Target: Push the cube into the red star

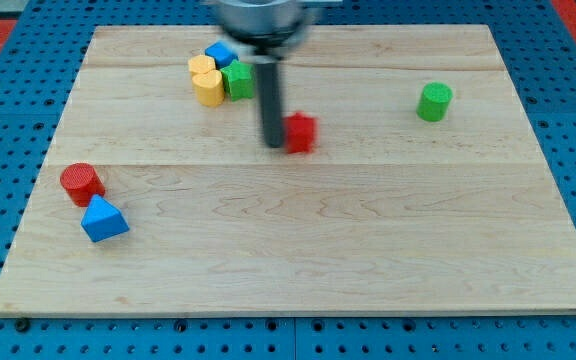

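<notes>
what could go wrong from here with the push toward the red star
1. My tip sits right against the left side of the red block, which looks blurred, so its star shape is unsure; a nudge may slide it toward the view's right, away from the blue cube.
2. The blue cube is packed with the yellow block and green block, which lie between it and the red block; pushing it out would likely drag them along.

1. No text, label, brand, number or sign can be read anywhere here.
2. The wooden board carries no markings.
3. The coloured blocks show plain faces, without letters or digits.
</notes>
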Available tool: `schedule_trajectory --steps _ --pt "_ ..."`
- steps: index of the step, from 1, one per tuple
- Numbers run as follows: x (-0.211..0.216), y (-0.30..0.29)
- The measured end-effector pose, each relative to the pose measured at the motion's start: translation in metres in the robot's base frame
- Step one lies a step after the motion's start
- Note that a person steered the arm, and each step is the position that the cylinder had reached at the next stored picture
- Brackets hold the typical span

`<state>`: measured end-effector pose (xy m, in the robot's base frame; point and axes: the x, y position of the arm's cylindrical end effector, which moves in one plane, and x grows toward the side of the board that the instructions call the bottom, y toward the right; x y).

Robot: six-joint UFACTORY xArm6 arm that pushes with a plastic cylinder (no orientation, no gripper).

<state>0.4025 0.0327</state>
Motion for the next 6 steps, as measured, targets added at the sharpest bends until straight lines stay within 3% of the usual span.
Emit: schedule_trajectory --steps 1,2,3,4,5,6 --pt "-0.012 0.107" --pt "-0.006 0.093" --pt "-0.001 -0.004" --pt "-0.009 -0.14" --pt "-0.052 -0.235" --pt "-0.128 -0.213"
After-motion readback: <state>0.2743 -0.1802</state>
